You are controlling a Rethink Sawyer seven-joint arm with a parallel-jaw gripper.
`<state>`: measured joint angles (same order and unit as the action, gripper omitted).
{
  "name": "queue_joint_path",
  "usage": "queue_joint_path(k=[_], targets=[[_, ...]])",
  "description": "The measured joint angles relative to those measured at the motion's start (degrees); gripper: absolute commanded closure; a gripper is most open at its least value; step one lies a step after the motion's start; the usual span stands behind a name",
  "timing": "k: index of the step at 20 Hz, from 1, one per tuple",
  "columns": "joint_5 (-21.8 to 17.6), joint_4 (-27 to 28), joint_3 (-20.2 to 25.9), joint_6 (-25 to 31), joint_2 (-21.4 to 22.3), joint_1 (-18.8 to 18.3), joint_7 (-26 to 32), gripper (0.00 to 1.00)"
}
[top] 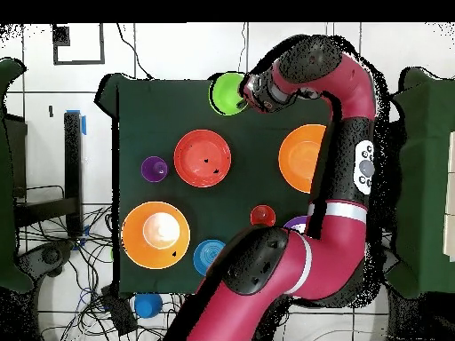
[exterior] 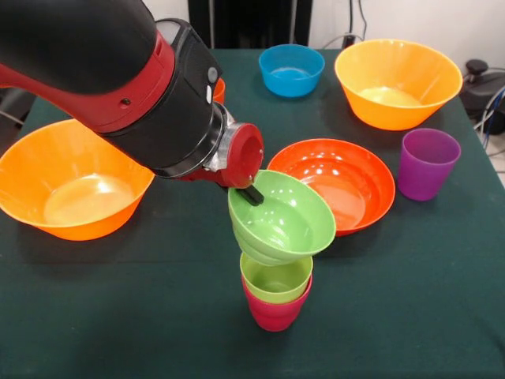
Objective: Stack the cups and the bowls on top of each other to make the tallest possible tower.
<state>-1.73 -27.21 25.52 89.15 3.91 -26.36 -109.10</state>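
My gripper point(exterior: 251, 192) is shut on the far rim of the small lime green bowl point(exterior: 281, 219), with one black finger inside the rim. The bowl is tilted and its base is at the mouth of the lime green cup point(exterior: 276, 278); I cannot tell if they touch. That cup is nested in the crimson cup point(exterior: 274, 313), and the two form a short tower near the table's front. In the overhead view the gripper point(top: 244, 98) and green bowl point(top: 227, 93) hide the two cups. The purple cup point(exterior: 426, 163) stands alone at the right.
The red-orange bowl point(exterior: 341, 180) lies just behind the tower. Large orange bowls stand at the left point(exterior: 75, 188) and the far right point(exterior: 398, 80), with the blue bowl point(exterior: 290, 69) at the back. The orange-red cup point(top: 262, 215) and a purple bowl point(top: 296, 222) sit near the arm's base.
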Motion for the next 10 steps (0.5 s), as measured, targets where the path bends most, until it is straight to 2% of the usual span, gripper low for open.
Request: queue_joint_path(k=[10], targets=[[0.01,1.27,0.06,2.16,-0.04,0.00,0.00,1.00]])
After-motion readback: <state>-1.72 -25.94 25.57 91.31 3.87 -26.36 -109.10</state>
